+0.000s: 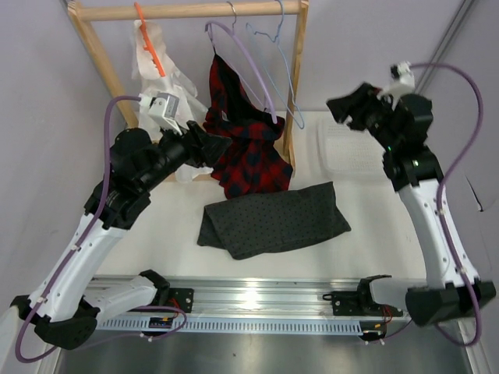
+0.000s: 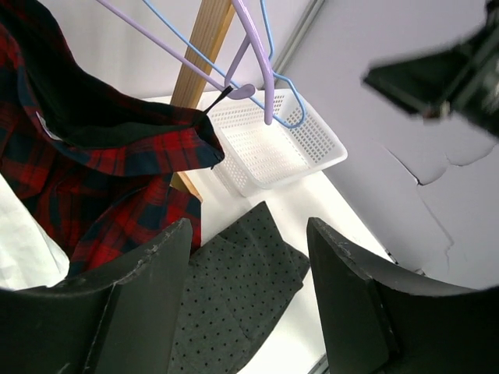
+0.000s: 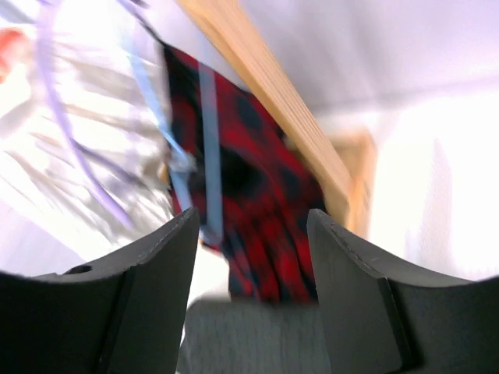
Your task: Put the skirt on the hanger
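Observation:
The dark grey dotted skirt (image 1: 273, 218) lies flat on the white table in front of the rack. It also shows in the left wrist view (image 2: 234, 288) and, blurred, in the right wrist view (image 3: 257, 335). The light-blue wire hanger (image 1: 294, 89) hangs empty at the right end of the wooden rail, and shows in the left wrist view (image 2: 267, 35) and, blurred, in the right wrist view (image 3: 209, 156). My left gripper (image 1: 224, 145) is open and empty, raised beside the plaid garment, above the skirt (image 2: 248, 234). My right gripper (image 1: 333, 105) is open and empty, raised right of the hanger and pointing at it (image 3: 253, 222).
A wooden rack (image 1: 187, 9) holds an orange hanger (image 1: 152, 47) with a white dress (image 1: 160, 74) and a lilac hanger (image 1: 249, 62) with the red-and-black plaid garment (image 1: 249, 156). A white basket (image 1: 351, 148) sits at the back right. A metal rail (image 1: 249, 300) runs along the near edge.

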`<state>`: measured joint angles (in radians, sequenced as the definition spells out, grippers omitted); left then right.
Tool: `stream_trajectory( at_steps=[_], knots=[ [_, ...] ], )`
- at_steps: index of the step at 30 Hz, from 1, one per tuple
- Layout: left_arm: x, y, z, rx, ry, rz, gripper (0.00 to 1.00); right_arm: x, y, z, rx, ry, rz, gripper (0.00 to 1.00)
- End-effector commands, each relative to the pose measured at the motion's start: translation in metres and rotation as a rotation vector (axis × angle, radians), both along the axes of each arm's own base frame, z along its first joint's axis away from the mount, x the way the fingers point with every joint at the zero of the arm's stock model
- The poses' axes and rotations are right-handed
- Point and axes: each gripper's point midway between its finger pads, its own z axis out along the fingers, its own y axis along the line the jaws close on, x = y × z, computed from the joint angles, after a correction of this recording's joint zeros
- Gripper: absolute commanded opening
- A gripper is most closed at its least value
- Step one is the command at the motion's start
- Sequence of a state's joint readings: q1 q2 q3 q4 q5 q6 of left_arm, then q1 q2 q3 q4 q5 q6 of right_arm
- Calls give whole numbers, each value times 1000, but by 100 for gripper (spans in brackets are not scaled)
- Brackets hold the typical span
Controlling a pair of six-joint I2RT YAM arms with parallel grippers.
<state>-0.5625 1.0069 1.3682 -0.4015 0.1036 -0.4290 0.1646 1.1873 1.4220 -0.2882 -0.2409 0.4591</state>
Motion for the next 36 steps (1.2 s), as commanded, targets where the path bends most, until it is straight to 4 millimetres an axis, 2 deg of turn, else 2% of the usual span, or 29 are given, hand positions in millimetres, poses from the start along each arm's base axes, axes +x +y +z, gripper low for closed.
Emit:
stream_trajectory(
  at_steps=[1, 2, 3, 4, 5, 6, 7, 8, 10, 15, 19, 22, 24, 25, 26, 28, 36],
  knots=[
    [-6, 9, 13, -41, -36, 27, 66, 36, 25, 40, -167, -170, -2, 64],
    [-6, 10, 9, -37, -32, 30, 66, 53, 37, 29, -204, -151, 8, 64],
    [-8, 11, 8, -33, -33, 31, 66, 55, 45, 51, -205, -203, 21, 64],
    [-9, 13, 7, -28, -31, 36, 66, 62, 49, 55, -214, -217, 30, 64],
    [-11, 15, 6, -26, -33, 37, 66, 76, 54, 47, -223, -209, 35, 64],
    [-12, 16, 3, -20, -26, 39, 66, 80, 57, 58, -222, -237, 34, 64],
    [-11, 16, 0, -14, -20, 40, 66, 85, 59, 58, -235, -243, 36, 64],
    [-12, 17, -1, -10, -23, 43, 66, 95, 67, 49, -246, -231, 47, 64],
    [-13, 17, -4, -3, -21, 40, 67, 100, 73, 54, -249, -248, 50, 64],
    [-14, 18, -5, 10, -23, 38, 67, 111, 90, 48, -289, -249, 46, 63],
    [-12, 16, -10, 23, -14, 33, 67, 109, 97, 50, -292, -252, 30, 63],
    [-11, 16, -13, 30, -11, 33, 67, 104, 92, 55, -282, -262, 7, 61],
    [-11, 16, -14, 32, -11, 34, 67, 103, 87, 50, -269, -253, -19, 60],
    [-11, 17, -15, 37, -9, 35, 67, 96, 85, 62, -245, -287, -24, 60],
    [-10, 16, -16, 40, -7, 37, 67, 94, 84, 58, -243, -283, -28, 60],
    [-10, 16, -18, 43, -4, 38, 67, 85, 83, 69, -217, -308, -37, 60],
    [-10, 17, -23, 46, 4, 40, 67, 69, 70, 92, -153, -359, -97, 55]
  ],
)
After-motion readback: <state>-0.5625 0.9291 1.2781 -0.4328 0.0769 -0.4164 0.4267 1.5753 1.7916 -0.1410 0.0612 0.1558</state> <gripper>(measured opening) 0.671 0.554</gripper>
